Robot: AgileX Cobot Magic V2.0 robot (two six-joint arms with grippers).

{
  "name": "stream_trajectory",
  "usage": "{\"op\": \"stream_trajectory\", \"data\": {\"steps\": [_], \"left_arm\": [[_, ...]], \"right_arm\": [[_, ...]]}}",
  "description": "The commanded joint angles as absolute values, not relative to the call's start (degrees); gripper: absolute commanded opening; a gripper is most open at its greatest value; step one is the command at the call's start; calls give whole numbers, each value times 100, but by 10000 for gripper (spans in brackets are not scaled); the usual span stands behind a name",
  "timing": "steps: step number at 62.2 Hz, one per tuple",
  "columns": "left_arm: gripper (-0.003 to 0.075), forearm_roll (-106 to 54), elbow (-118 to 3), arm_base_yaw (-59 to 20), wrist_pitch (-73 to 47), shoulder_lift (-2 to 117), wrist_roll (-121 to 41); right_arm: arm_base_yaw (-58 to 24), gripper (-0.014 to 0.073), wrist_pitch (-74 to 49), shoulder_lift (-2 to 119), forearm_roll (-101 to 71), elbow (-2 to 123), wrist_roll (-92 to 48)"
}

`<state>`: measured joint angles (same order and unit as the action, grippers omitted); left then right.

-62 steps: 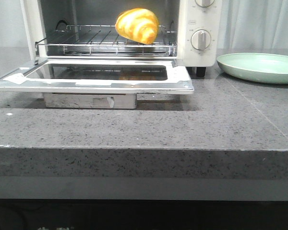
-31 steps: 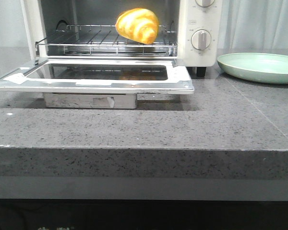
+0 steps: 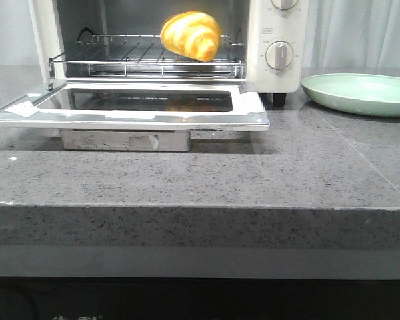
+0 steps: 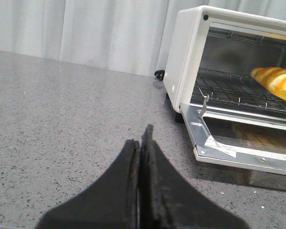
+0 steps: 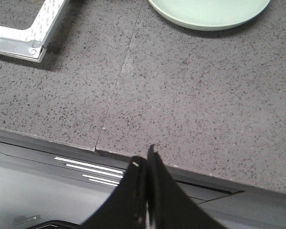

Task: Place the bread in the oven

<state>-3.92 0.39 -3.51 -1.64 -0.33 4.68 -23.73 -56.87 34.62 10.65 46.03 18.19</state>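
All the bread [image 4: 275, 82] in front view.

I count one bread [image 3: 191, 35], one oven [image 3: 153, 60] with one wire rack [image 3: 120, 57] and two dials [image 3: 279, 55] showing, one green plate [image 3: 360, 93], one grey surface [image 3: 200, 173], and my two claws: left [image 4: 142, 143], right [image 5: 145, 162].

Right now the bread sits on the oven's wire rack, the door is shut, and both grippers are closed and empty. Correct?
Not quite: the oven door is folded down open, as the front view shows. The bread is on the wire rack, and the left gripper and right gripper are closed and empty.
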Motion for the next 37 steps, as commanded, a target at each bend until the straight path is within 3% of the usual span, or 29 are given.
{"op": "stream_trajectory", "data": {"steps": [1,17,37], "left_arm": [[-18,-443,176,-344,296,-173,473],[-18,-443,176,-344,296,-173,473],[-18,-443,176,-344,296,-173,473]], "right_arm": [[-2341,-118,-5378,3465,1184,4724,1754],[-1623,-117,-5156,2684,1579,4113,1711],[-469,-114,-2617,830,440,1787,1158]]}}
